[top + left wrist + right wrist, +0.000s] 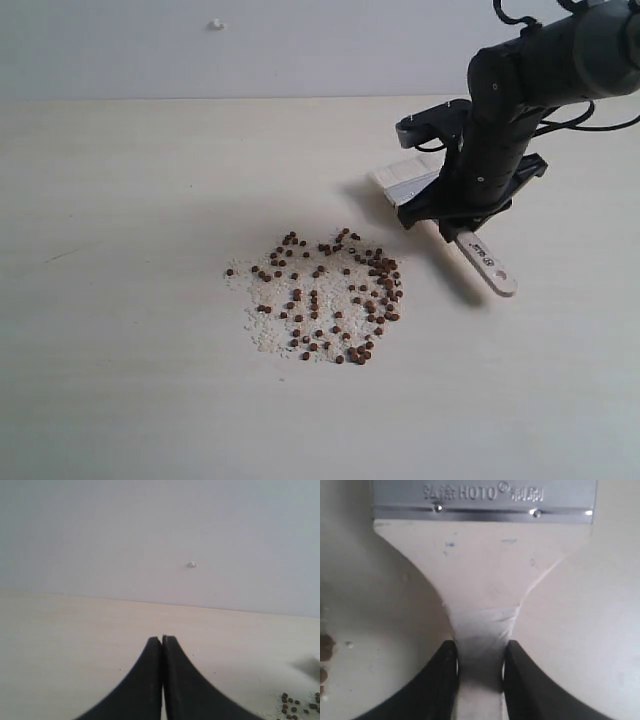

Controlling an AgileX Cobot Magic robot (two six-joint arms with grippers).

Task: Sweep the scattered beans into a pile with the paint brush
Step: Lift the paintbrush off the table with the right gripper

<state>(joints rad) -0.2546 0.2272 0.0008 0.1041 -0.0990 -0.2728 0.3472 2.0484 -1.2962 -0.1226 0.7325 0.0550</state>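
Note:
The beans (330, 295) lie spread over a loose patch of white crumbs on the pale table, densest along the patch's right side (385, 290). To the right of them the paint brush (490, 265) lies low over the table, its silver ferrule (405, 175) pointing away from me and its holed handle end towards the front. My right gripper (455, 215) is shut on the narrow neck of the brush handle (485, 580), a finger pressed on each side. My left gripper (162, 639) is shut on nothing; a few beans (295, 705) show at the edge of its view.
The pale table (120, 300) runs back to a plain grey wall with a small white mark (217, 24). The black right arm (540, 70) with its cables hangs over the table's back right.

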